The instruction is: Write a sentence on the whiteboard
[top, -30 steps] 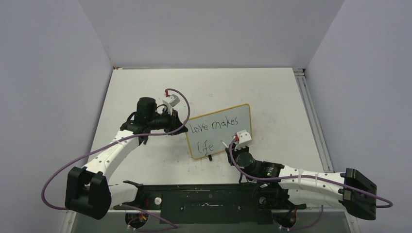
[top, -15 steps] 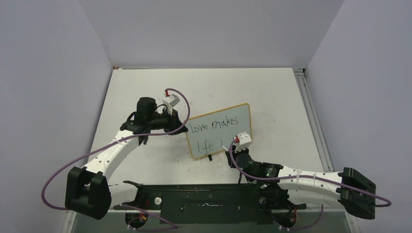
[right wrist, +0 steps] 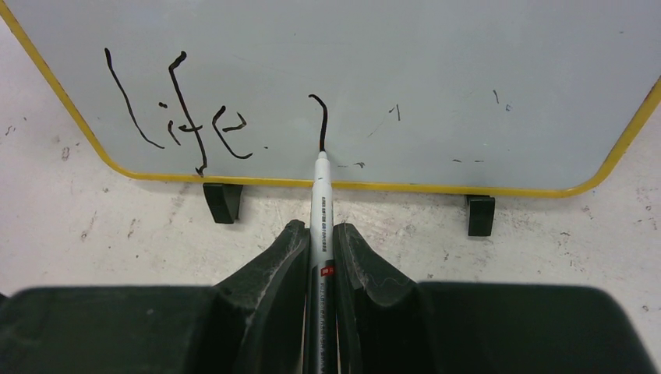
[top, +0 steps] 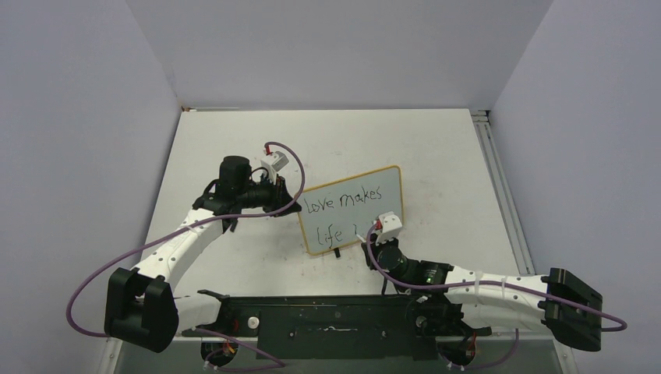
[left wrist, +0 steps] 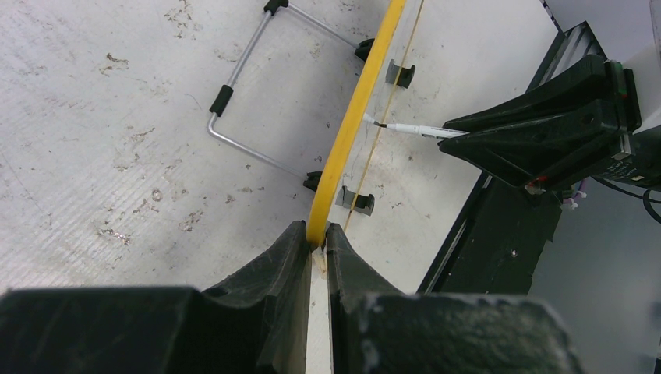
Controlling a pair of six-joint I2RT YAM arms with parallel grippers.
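On scuffed white table [top: 234, 140], whiteboard [top: 390, 184], marker [right wrist: 321, 204] tip beside sentence [top: 343, 201] "Love makes life"

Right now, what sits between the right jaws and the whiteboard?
A white marker, clamped in those jaws, tip on the whiteboard under a black stroke. The right wrist view shows it.

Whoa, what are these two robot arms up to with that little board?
The left gripper clamps the yellow edge of the whiteboard, steadying it. The right gripper holds a marker with its tip on the board. The sentence reads "Love makes life" so far, plus one stroke of a next word.
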